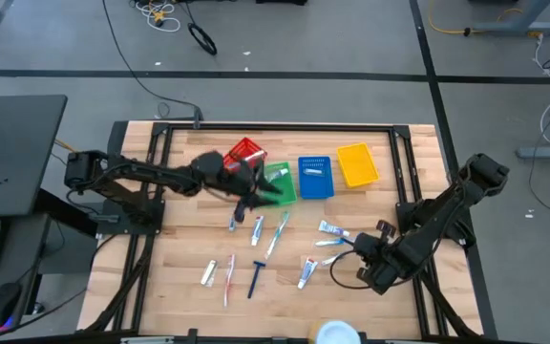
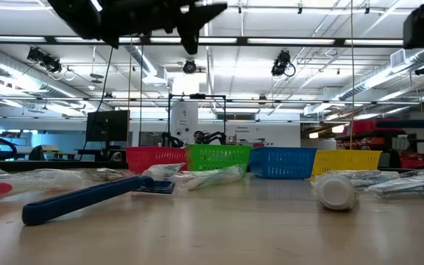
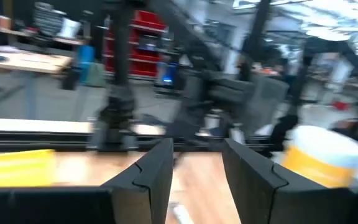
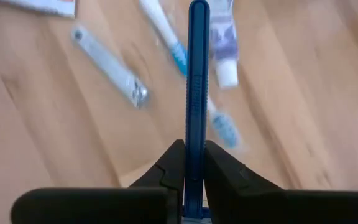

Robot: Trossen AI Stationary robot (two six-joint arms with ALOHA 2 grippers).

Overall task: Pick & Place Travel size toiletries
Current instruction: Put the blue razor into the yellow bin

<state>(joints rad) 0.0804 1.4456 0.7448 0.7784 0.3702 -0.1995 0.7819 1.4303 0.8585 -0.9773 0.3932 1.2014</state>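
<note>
Several toiletries lie flat on the wooden table: white tubes, a pale toothbrush and a blue-handled razor. My right gripper hovers above them near the table's right side, shut on another blue razor. My left gripper is open and holds nothing. It hangs over the green basket beside the red basket. My right gripper pinches the blue razor's handle between its two fingers, which lie along it. The long free end sticks straight out past the fingertips. The razor is lifted clear of the table; its other end is hidden behind the fingers.
Four small baskets stand in a row near the far edge: red, green, blue and yellow. A white item lies in the blue one. A round white disc sits at the near edge. Bare wood shows at the table's left part.
</note>
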